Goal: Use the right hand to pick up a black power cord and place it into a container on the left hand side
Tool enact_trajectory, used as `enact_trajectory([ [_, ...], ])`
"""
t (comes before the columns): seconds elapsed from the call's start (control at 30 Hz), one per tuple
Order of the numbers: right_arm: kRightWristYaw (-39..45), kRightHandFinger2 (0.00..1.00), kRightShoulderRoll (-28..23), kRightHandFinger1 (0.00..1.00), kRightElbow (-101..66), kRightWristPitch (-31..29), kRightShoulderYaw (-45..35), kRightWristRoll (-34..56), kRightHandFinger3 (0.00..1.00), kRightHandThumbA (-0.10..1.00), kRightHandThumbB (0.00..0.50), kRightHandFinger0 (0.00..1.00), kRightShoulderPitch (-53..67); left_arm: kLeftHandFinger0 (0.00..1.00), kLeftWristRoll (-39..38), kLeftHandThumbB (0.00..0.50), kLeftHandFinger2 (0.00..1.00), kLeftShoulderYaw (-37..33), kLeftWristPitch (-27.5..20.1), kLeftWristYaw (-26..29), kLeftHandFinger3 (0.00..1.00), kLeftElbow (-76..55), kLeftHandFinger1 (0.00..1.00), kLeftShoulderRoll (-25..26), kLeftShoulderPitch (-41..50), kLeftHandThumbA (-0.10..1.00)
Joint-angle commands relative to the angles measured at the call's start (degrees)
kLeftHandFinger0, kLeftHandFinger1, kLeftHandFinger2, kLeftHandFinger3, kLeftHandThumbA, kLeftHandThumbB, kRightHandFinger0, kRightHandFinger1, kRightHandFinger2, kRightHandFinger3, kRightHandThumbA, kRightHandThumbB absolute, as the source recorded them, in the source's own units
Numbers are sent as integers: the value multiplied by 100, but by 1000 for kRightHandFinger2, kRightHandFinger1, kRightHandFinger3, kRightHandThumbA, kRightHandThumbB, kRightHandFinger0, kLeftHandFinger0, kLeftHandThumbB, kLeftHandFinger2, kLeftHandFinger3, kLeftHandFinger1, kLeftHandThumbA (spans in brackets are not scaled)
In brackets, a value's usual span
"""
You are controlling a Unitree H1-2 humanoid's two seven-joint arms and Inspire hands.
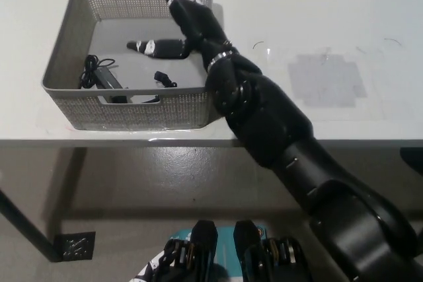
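Observation:
A grey perforated basket stands on the white table at the upper left. Inside it, on the floor near the front left corner, lies the black power cord with its adapter block, and its plug rests a little to the right. My black right hand hovers over the basket's right half, open, fingers spread, holding nothing. It is above and to the right of the cord, apart from it. My left hand is in view at the bottom.
The white table ends in a front edge just below the basket. A grey taped patch under a clear sheet lies on the table's right part. Below the edge I see the floor and a table leg.

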Motion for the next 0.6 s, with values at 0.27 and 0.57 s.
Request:
enact_trajectory([
  [0.27,820,1000,-521,1000,-3873,761,-1350,1475,1000,1000,440,1000,540,1000,87,405,1000,19,-228,-20,1000,-147,1000,79,-53,1000],
  [0.57,1261,1000,-1019,1000,-6175,465,-1405,2072,1000,1000,402,1000,2846,1000,-63,396,1000,124,-228,12,1000,-119,1000,73,-91,996],
])
